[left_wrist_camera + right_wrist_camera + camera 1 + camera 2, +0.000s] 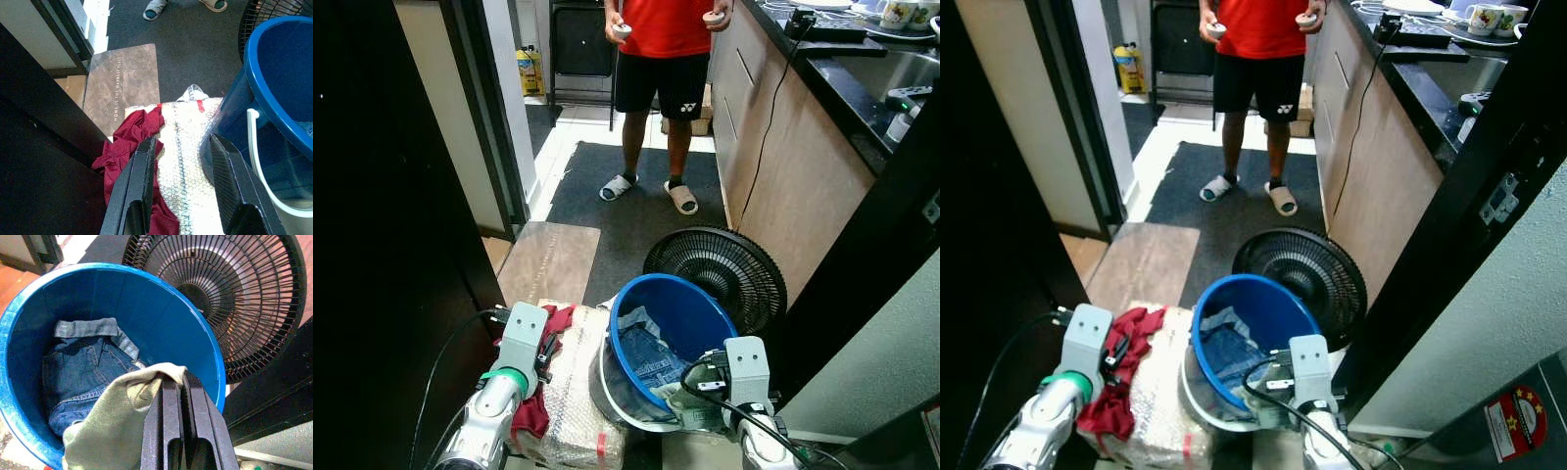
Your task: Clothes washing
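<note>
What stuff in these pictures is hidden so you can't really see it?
- Bottom of the round blue plastic bucket: right wrist view, covered by the blue denim jeans and the olive-green cloth pinched in the right gripper.
- Dark red garment: left wrist view, partly behind the open left gripper.
- Person: left eye view, cut off by the top edge.

Dark floor mat, wooden cabinet under black counter, floor fan

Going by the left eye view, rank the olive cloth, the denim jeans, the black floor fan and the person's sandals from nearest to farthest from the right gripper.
1. Olive cloth, pinched in the right gripper.
2. Denim jeans, inside the blue bucket.
3. Black floor fan, behind the bucket.
4. Person's sandals, far down the mat.
</note>
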Controlling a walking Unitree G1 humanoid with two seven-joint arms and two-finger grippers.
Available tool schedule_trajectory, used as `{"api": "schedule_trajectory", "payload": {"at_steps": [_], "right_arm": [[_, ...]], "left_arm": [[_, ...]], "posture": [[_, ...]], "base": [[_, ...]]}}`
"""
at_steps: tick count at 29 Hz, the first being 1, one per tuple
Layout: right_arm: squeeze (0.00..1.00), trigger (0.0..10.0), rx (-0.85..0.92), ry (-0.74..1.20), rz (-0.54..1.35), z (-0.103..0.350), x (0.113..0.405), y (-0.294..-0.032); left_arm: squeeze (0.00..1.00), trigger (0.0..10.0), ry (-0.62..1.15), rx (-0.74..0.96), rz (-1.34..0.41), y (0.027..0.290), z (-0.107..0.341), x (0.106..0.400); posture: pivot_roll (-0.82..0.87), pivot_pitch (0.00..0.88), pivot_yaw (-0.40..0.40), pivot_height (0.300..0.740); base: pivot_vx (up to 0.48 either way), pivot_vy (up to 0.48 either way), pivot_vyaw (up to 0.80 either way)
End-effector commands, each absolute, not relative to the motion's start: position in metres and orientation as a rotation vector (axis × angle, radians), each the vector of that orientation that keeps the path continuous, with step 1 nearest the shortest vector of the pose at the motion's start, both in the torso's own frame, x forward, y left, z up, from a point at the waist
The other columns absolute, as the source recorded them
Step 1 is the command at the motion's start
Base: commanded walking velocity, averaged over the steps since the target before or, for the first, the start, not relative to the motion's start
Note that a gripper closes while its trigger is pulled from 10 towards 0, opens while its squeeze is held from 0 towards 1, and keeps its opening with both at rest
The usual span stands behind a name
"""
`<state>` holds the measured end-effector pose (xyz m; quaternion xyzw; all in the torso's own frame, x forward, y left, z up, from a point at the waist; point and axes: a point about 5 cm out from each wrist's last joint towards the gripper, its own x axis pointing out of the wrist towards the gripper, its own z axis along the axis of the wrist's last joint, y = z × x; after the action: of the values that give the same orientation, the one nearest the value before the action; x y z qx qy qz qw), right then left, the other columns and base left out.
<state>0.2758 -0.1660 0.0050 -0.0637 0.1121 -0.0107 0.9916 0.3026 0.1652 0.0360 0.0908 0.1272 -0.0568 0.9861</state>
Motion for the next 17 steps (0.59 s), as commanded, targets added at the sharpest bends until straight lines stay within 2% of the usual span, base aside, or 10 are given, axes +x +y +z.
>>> {"api": "schedule_trajectory", "payload": {"at_steps": [1,17], "right_arm": [[0.0,10.0,-0.128,0.235,-0.017,0.0041,0.2762,-0.1654],[0.0,10.0,-0.117,0.236,-0.023,0.0037,0.2765,-0.1621]], "left_arm": [[0.0,10.0,0.269,0.16,-0.101,0.165,0.0348,0.3033],[0.0,10.0,0.274,0.165,-0.102,0.1658,0.0331,0.3022]], "posture": [[0.04,0.0,0.039,0.74],[0.05,0.0,0.045,0.74]], "base": [[0.0,0.0,0.0],[0.0,0.0,0.0]]}}
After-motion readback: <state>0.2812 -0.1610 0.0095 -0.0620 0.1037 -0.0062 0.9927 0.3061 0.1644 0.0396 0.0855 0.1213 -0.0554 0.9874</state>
